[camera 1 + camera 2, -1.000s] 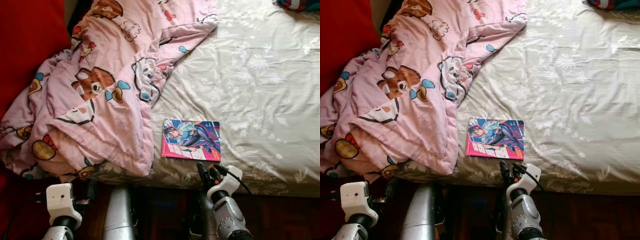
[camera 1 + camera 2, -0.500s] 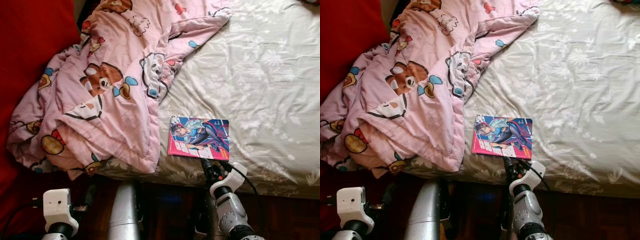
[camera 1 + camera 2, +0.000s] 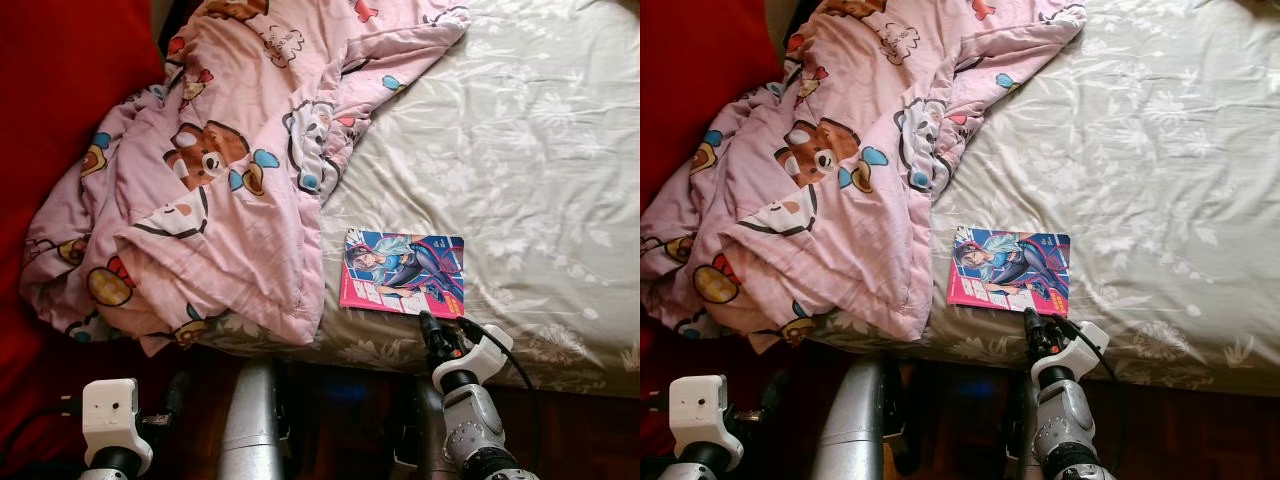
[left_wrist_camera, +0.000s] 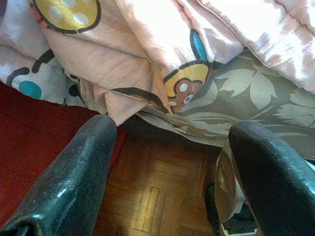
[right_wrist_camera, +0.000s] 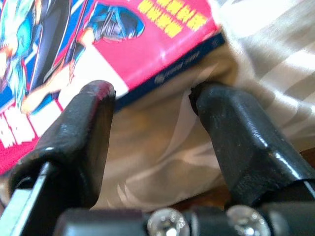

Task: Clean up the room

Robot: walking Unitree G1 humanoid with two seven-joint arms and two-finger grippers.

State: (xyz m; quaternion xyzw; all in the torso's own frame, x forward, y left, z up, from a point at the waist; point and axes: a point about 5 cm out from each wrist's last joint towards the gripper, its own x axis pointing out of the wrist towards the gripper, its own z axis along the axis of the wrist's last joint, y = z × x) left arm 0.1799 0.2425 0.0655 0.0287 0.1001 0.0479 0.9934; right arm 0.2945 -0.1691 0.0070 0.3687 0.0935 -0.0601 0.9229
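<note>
From the head views, the comic book (image 3: 403, 273) lies near the bed's (image 3: 540, 160) front edge, beside the pink quilt (image 3: 210, 180). The right gripper (image 3: 432, 330) hovers just below it. In its wrist view the fingers (image 5: 78, 132) stand apart, straddling the spine corner; better slide under before pinching. The left gripper (image 4: 167, 172) hangs spread, idle.

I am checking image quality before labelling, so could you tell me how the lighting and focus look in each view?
Eye views: sharp; sunlight brightens the grey floral bedsheet, the floor below lies in shadow. Right wrist view: the right end effector and glossy pink-and-blue comic book are soft, sheet glaring white. Left wrist view: pink cartoon-print quilt overexposed, the left end effector blurred.
</note>
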